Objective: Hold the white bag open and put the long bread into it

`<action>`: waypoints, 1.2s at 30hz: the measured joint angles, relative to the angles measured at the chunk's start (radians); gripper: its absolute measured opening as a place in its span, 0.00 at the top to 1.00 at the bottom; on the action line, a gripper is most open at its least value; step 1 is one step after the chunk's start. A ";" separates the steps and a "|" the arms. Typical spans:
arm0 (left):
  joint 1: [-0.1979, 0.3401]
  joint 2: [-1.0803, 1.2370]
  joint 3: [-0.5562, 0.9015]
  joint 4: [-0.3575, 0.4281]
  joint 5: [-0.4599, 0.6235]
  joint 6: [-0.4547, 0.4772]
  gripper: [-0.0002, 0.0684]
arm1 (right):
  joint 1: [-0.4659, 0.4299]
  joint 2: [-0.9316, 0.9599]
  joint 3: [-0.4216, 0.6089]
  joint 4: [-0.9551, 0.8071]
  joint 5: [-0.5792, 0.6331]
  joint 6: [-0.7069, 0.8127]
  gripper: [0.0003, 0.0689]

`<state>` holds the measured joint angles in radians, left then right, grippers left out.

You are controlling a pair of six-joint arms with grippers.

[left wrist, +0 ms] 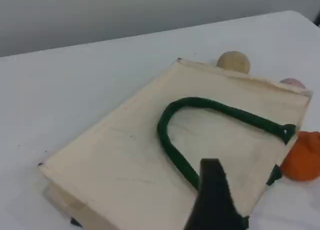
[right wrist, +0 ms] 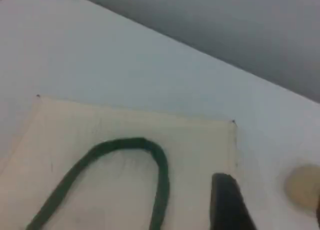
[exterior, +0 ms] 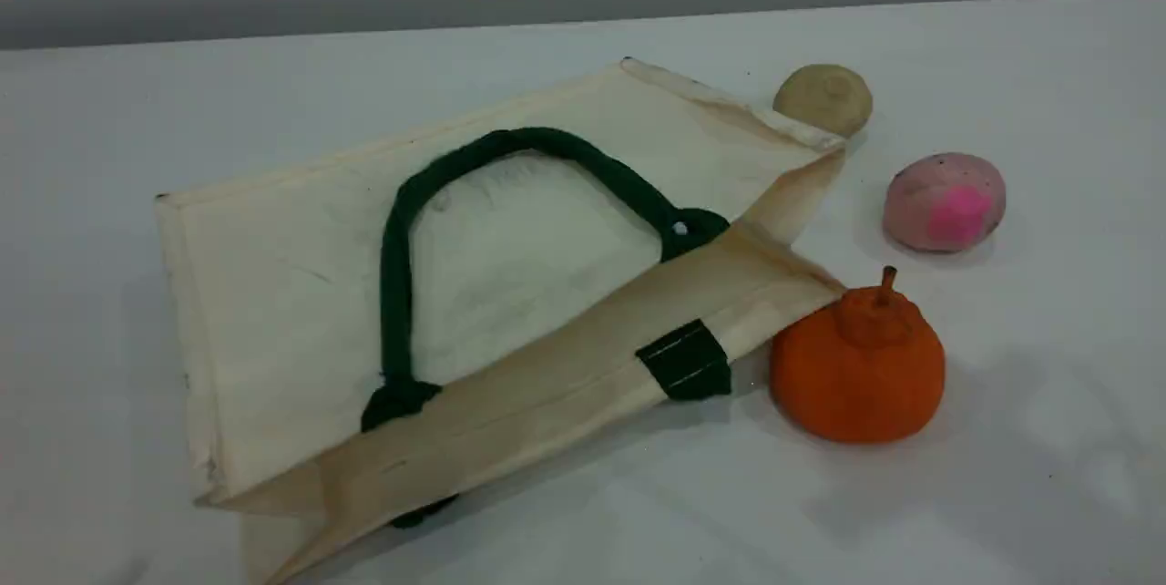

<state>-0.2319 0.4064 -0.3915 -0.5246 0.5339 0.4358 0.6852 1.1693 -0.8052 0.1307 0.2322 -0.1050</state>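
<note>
The white bag [exterior: 301, 293] lies flat on its side in the middle of the table, its mouth toward the front and slightly right with the lower flap folded out. One dark green rope handle [exterior: 401, 230] rests on top of the bag. The long bread is out of view in every frame. Neither gripper shows in the scene view. In the left wrist view a dark fingertip [left wrist: 212, 190] hovers above the bag [left wrist: 125, 150] near its handle [left wrist: 170, 140], holding nothing. In the right wrist view a dark fingertip [right wrist: 227, 200] hangs over the bag [right wrist: 125, 130] beside the handle [right wrist: 160, 165]; a dark sliver shows at the right edge, well apart from it.
A beige round bun [exterior: 823, 97] sits behind the bag's mouth. A pinkish ball [exterior: 945, 200] lies to the right. An orange pumpkin-shaped item [exterior: 856, 366] touches the bag's front corner. The table's back edge meets a grey wall.
</note>
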 joint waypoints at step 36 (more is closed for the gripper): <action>0.000 0.000 0.000 -0.001 0.141 0.000 0.33 | -0.479 -0.647 0.797 0.063 -0.481 0.052 0.51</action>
<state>-0.2319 0.4064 -0.3915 -0.5253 0.6746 0.4358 0.2066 0.5222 -0.0078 0.1933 -0.2491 -0.0528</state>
